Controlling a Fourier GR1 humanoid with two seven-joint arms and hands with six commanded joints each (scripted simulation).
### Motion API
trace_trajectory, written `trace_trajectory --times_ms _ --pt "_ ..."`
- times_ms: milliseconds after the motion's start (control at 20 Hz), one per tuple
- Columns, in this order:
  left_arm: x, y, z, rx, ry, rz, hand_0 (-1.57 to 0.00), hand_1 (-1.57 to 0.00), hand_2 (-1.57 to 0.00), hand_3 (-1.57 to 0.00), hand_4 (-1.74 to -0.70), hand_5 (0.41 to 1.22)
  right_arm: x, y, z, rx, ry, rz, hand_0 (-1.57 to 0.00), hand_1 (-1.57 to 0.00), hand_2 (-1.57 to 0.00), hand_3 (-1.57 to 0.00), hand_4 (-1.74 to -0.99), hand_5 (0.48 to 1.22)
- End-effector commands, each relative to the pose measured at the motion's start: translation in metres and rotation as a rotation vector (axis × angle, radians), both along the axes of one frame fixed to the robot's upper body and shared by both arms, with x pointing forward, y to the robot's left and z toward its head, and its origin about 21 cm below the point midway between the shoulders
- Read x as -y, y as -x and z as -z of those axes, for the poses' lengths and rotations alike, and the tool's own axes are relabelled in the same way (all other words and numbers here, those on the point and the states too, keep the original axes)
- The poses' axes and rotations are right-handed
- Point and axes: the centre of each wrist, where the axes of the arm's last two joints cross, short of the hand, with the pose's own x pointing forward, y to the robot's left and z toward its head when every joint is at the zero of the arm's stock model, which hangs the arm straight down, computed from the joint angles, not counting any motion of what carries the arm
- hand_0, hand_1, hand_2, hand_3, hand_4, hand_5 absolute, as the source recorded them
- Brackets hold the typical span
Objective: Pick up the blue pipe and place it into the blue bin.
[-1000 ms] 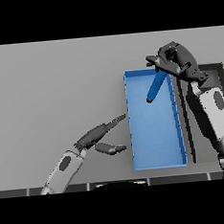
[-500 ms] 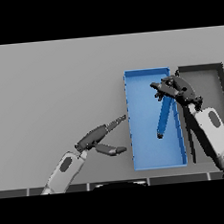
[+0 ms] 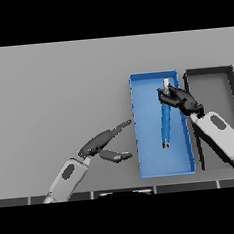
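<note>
The blue pipe [image 3: 165,122] lies lengthwise inside the blue bin [image 3: 146,136], its grey tip toward the bin's far end. My right hand [image 3: 180,100] holds the pipe's upper part with its fingers still curled round it. The right arm comes in from the lower right across the bin's right wall. My left hand [image 3: 99,144] rests on the table left of the bin, open, fingers straight and pointing toward the bin, thumb held apart.
A dark grey bin [image 3: 231,86] stands directly right of the blue one, a narrow gap between their walls. Bare grey tabletop [image 3: 52,94] stretches to the left and behind.
The right hand came down toward the bin with the pipe hanging from it. The pipe has since gone from hanging tilted to lying flat in the bin. The left hand barely moved.
</note>
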Motion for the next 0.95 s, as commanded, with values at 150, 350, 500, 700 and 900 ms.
trace_trajectory --times_ms 150,350,500,700,900 --pt "0.001 0.001 0.002 0.002 0.004 0.008 0.00 0.00 0.00 0.00 -0.90 0.450 -0.001 0.001 0.013 -0.102 0.159 -0.066 -0.11 -0.10 -0.09 -0.08 -1.125 0.821" --pt "0.003 0.002 0.002 -0.002 0.004 0.006 0.00 0.00 0.00 0.00 -0.91 0.458 0.001 -0.002 0.019 -0.123 0.186 -0.037 -0.04 -0.04 -0.04 -0.03 -1.124 0.717" --pt "0.003 0.000 0.001 -0.002 0.012 0.003 0.00 0.00 0.00 0.00 -0.92 0.462 -0.003 -0.001 0.023 -0.116 0.152 -0.046 -0.02 -0.02 -0.02 -0.02 -1.119 0.695" --pt "0.006 0.003 0.006 -0.018 0.011 0.010 0.00 0.00 0.00 0.00 -0.92 0.464 0.001 0.001 0.018 -0.115 0.163 -0.047 -0.01 -0.01 -0.01 -0.01 -1.129 0.672" --pt "0.008 0.008 0.015 -0.015 0.004 0.009 0.00 0.00 0.00 0.00 -0.92 0.468 0.002 -0.001 0.022 -0.116 0.149 -0.063 -0.01 -0.01 -0.01 -0.01 -1.129 0.677"
